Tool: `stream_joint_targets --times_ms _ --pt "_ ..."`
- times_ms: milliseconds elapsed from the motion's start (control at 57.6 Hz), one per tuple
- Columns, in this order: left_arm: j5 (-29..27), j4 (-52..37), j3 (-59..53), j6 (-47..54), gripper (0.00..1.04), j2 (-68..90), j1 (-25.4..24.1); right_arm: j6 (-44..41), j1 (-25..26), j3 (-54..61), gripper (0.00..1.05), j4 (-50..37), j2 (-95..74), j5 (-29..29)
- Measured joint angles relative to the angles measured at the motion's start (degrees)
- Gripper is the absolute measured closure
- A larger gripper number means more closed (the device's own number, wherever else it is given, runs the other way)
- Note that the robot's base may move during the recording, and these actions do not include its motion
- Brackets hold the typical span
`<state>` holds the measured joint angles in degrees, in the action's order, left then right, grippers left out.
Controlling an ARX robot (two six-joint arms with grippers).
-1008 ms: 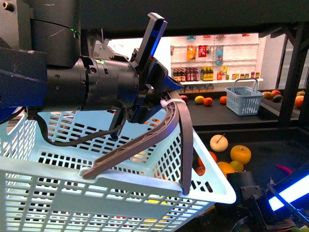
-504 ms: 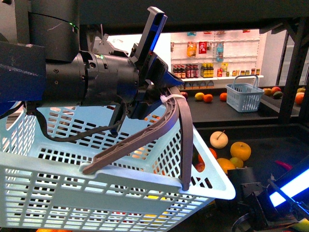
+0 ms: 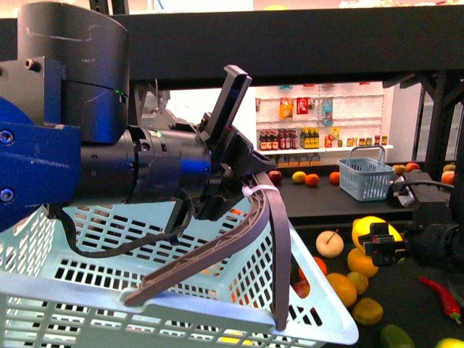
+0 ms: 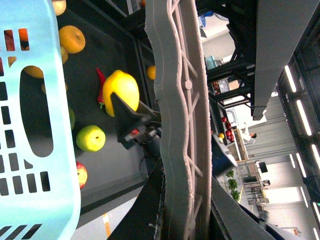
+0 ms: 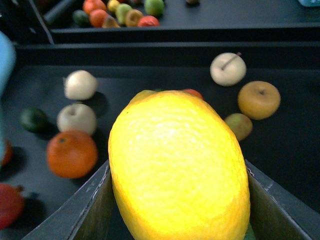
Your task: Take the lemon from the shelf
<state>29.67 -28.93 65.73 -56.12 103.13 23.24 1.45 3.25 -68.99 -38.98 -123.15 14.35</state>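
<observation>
The yellow lemon [image 3: 371, 230] is clamped in my right gripper [image 3: 380, 245], raised a little above the fruit lying on the dark tier of the black shelf [image 3: 326, 51]. In the right wrist view the lemon [image 5: 177, 165] fills the space between both fingers [image 5: 82, 212], with the tier floor [image 5: 150, 80] beneath. My left gripper [image 3: 239, 185] is shut on the grey basket handle [image 3: 267, 217] and holds the pale blue basket [image 3: 145, 322] up at the left. In the left wrist view the handle [image 4: 175, 115] runs between the jaws, and the lemon [image 4: 122, 89] shows beyond it.
Loose fruit lies on the tier under the lemon: oranges [image 3: 341, 288], a pale pear [image 3: 330, 243], a red chili [image 3: 438, 296]. A small blue basket [image 3: 366, 177] stands on a farther tier. White shop shelves with bottles [image 3: 319, 116] are far behind.
My right gripper has come up from the lower right corner with the lemon in it and now hangs above the fruit. The left arm and basket have sunk slightly in the view.
</observation>
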Motion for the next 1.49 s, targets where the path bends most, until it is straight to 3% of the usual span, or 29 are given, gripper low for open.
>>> stream_joint_targets --times_ms 295,747,938,973,1042,1199,1494 --pt "0.1 0.0 0.0 0.0 0.93 0.0 0.0 6.8 -7.7 11.0 0.39 2.0 16.7 3.7" --pt "0.2 0.0 0.0 0.0 0.93 0.0 0.0 11.0 -17.0 13.0 0.39 1.1 13.9 0.6" --pt "0.1 0.0 0.0 0.0 0.93 0.0 0.0 11.7 -17.8 13.2 0.11 0.8 13.0 0.1" --pt "0.1 0.0 0.0 0.0 0.93 0.0 0.0 11.9 -17.6 13.3 0.06 0.6 13.4 -0.9" --pt "0.0 0.0 -0.1 -0.2 0.93 0.1 0.0 11.6 -16.6 14.3 0.08 -0.1 14.8 -2.7" --pt "-0.1 0.0 -0.1 -0.2 0.93 0.1 0.0 4.5 -12.6 20.3 0.07 0.6 26.4 -12.5" --pt "0.0 0.0 -0.1 -0.3 0.93 0.1 0.0 1.0 -12.3 39.4 0.07 13.1 58.7 -26.2"
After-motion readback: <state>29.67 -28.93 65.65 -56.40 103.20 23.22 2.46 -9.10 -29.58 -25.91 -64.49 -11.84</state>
